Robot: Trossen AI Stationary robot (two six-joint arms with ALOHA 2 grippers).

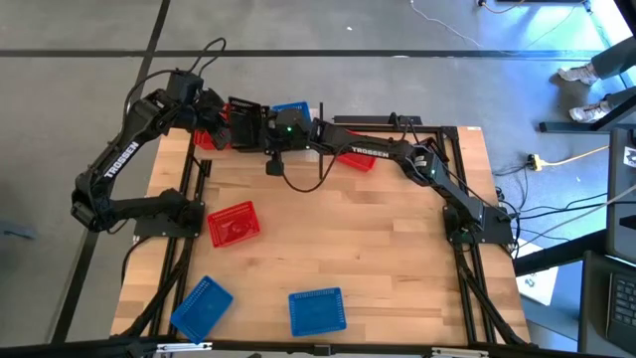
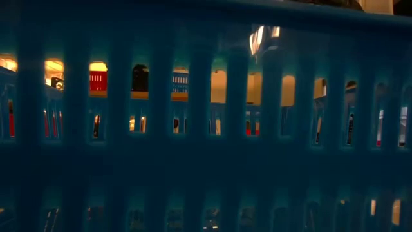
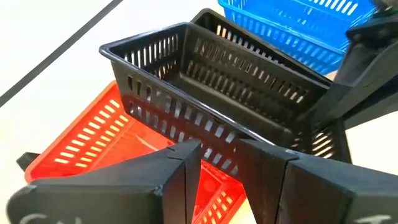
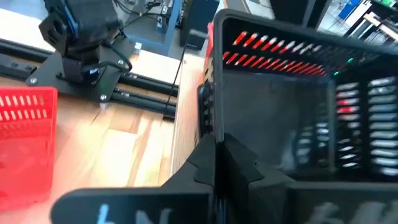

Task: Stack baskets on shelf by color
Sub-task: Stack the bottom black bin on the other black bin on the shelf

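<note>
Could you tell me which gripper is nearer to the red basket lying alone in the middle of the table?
Right, narrowly. The left gripper and the right gripper are both up at the far edge, well beyond the red basket, the right shut on a black basket.

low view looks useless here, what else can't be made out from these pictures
- Low view: a blue basket against the lens hides nearly the whole table.
- High view: both arms cover the shelf; the number of baskets there is hidden.
- Right wrist view: the right gripper is shut at the black basket wall; the pads are out of sight.
</note>
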